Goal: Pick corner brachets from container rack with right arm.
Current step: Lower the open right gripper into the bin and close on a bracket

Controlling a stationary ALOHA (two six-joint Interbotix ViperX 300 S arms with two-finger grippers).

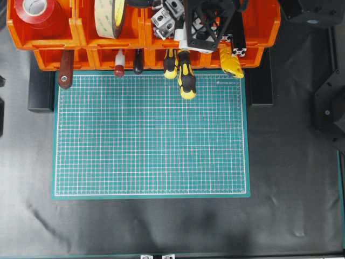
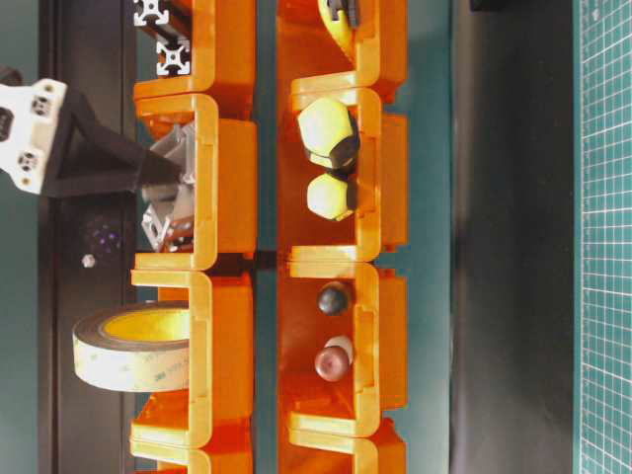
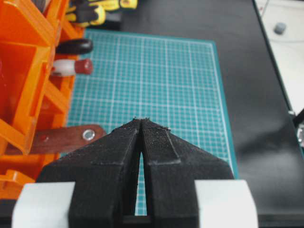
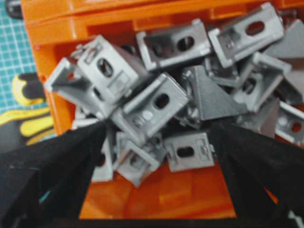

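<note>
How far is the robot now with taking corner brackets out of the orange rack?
Done: the right pincer has reached the bracket bin of the orange rack. In hand: it hangs open over the heaped corner brackets, holding none. Left: closing on one, lifting it out. The green mat shows no bracket. The left pincer is shut, beside the rack.

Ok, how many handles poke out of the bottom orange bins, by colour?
Brown handle: 1
Red-tipped handle: 1
Black handle: 1
Yellow-and-black handles: 2
Plain yellow tool end: 1
Total: 6
</note>
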